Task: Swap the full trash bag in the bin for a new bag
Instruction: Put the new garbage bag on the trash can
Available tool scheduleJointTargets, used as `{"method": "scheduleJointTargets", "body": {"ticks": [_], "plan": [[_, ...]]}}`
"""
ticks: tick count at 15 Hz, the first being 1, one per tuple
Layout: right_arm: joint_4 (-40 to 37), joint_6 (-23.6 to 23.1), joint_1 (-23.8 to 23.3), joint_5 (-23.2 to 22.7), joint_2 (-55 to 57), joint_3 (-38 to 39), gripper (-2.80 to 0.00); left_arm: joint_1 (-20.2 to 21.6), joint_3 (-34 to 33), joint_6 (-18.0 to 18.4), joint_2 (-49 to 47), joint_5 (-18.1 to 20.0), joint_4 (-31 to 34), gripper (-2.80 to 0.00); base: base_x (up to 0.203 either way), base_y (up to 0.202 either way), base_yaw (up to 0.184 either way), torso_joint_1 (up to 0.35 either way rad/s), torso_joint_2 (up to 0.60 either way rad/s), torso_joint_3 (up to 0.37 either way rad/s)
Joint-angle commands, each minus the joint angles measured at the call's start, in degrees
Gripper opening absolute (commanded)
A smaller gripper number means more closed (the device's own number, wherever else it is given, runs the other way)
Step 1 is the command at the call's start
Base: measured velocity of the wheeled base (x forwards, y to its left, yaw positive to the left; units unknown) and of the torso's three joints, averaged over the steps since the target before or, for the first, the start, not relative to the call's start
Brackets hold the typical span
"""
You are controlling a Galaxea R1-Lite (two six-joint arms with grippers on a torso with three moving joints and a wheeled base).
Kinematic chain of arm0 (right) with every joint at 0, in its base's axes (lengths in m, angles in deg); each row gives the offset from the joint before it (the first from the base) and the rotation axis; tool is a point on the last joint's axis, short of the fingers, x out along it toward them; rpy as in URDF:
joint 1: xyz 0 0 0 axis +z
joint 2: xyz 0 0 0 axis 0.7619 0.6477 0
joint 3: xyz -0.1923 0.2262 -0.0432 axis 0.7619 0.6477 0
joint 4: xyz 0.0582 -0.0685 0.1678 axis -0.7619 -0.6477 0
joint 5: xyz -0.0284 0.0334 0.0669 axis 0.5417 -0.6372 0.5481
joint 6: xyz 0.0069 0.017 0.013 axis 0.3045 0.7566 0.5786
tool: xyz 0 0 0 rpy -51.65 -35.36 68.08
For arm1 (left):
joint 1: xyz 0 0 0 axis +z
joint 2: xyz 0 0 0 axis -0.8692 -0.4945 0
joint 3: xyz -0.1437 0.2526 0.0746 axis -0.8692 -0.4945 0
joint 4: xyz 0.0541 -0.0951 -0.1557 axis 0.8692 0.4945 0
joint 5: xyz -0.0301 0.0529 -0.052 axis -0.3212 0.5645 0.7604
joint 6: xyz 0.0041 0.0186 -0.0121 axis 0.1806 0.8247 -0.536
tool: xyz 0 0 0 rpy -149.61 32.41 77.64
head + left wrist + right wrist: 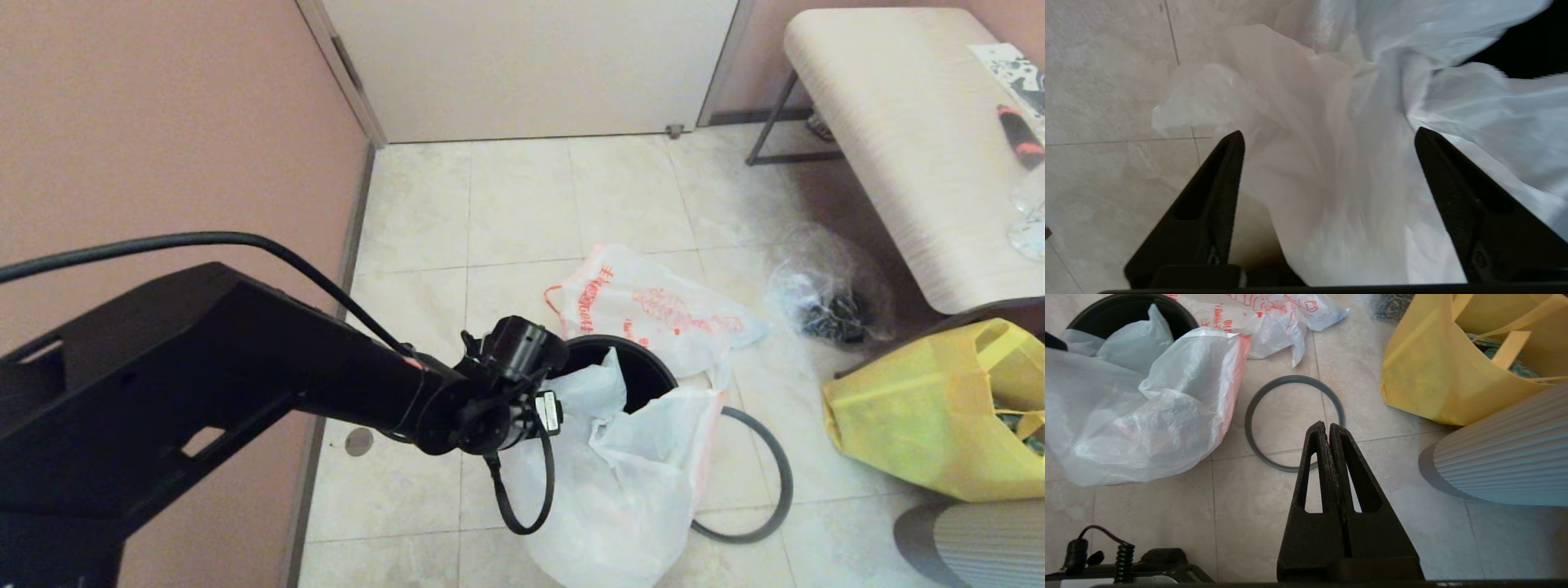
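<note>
1. Left end effector (1327, 136), lower centre of the head view, jaws spread wide, gripping nothing, over the large milky-white thin plastic bag (620, 482).
2. That bag drapes the small round black plastic bin (645, 367).
3. Right end effector (1327, 430): jaws pressed together, empty.

a home hallway corner: tiled floor (522, 204), door (531, 65), upholstered bench (898, 122).

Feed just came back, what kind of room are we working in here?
Probably a corner of a home or small indoor room: tiled floor, a closed door between pink walls, and a padded bench at the side. A black bin and loose plastic bags lie on the floor.
</note>
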Motion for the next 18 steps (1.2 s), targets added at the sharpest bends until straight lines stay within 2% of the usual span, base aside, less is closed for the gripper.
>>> {"method": "scheduleJointTargets", "body": {"ticks": [1, 2, 14, 18], "plan": [[0.0, 0.0, 0.0, 0.0, 0.0, 0.0, -2.80, 0.3, 1.1, -0.2, -2.9, -0.2, 0.1, 0.00, 0.000, 0.000, 0.000, 0.000, 0.00, 0.000], [0.0, 0.0, 0.0, 0.0, 0.0, 0.0, -2.80, 0.3, 1.2, -0.2, -2.9, -0.2, 0.1, -2.80, 0.000, 0.000, 0.000, 0.000, 0.00, 0.000], [0.0, 0.0, 0.0, 0.0, 0.0, 0.0, -2.80, 0.1, 0.2, -0.4, 0.4, 0.0, 0.7, -2.80, 0.000, 0.000, 0.000, 0.000, 0.00, 0.000], [0.0, 0.0, 0.0, 0.0, 0.0, 0.0, -2.80, -4.2, 0.1, -1.9, 6.7, 3.2, 5.9, -2.80, 0.000, 0.000, 0.000, 0.000, 0.00, 0.000]]}}
